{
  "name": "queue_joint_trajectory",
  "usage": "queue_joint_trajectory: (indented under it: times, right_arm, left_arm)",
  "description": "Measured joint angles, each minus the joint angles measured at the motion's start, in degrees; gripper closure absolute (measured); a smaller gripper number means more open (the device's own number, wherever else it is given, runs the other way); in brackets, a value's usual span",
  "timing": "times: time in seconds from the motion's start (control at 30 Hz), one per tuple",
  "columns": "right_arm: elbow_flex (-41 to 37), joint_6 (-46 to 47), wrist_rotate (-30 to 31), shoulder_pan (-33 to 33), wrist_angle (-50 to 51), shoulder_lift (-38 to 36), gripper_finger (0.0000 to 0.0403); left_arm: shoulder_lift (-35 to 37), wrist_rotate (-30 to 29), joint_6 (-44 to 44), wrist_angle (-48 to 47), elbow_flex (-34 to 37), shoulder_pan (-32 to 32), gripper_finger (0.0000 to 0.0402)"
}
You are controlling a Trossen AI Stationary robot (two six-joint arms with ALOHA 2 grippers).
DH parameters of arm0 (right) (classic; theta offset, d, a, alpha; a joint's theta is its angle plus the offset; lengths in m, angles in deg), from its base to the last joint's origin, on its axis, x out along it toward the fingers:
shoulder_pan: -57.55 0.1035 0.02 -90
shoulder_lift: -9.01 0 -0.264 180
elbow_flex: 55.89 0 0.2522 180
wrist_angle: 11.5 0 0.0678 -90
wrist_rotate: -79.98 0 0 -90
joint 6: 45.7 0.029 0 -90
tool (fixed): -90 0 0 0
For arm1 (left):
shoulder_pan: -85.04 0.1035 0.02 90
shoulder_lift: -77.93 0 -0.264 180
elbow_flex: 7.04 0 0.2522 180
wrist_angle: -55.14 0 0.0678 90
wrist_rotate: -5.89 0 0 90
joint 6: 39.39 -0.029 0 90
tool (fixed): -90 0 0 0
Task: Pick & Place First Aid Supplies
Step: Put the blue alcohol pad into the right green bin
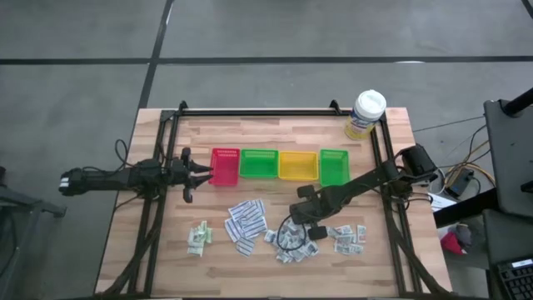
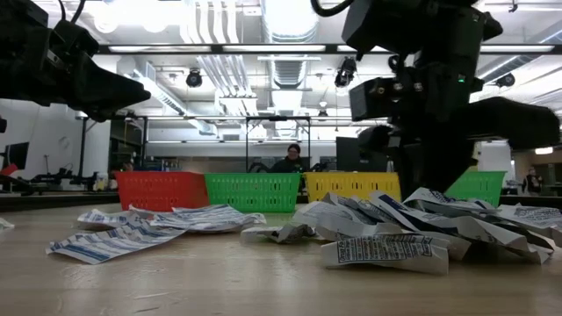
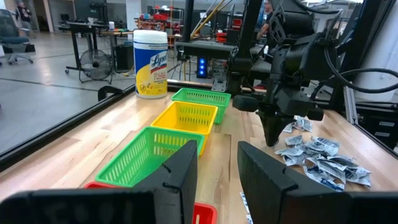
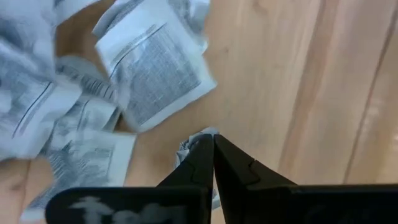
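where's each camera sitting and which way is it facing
High: overhead, straight down on table, both arms, four trays.
Low: tabletop height, level across packets toward trays and room; arms hang from above.
Left wrist: behind open left claw, along the tray row toward the right arm.
Right wrist: down past shut right claw, pinching a packet edge.
Shared: high and left wrist both show the yellow-labelled tub.

The table (image 1: 275,258) is pale wooden plank, smooth with a soft sheen, edged by a matt black metal frame (image 1: 250,112). Under the right gripper (image 4: 212,144), whose matt black plastic fingers are pressed together on a crumpled paper packet (image 4: 189,148), lie more creased, printed paper packets (image 4: 152,68). Ahead of the left gripper (image 3: 216,168) stand glossy plastic mesh trays (image 3: 186,118) and a smooth white plastic tub (image 3: 151,63) with a shiny yellow label.
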Motion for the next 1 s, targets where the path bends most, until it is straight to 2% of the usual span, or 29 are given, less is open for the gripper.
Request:
queue_joint_trajectory:
  times: [1.0]
  right_arm:
    - [3.1,-2.3,1.3,-0.2,3.0,-0.2,0.0394]
  left_arm:
    - [0.0,0.0,0.0,0.0,0.0,0.0,0.0289]
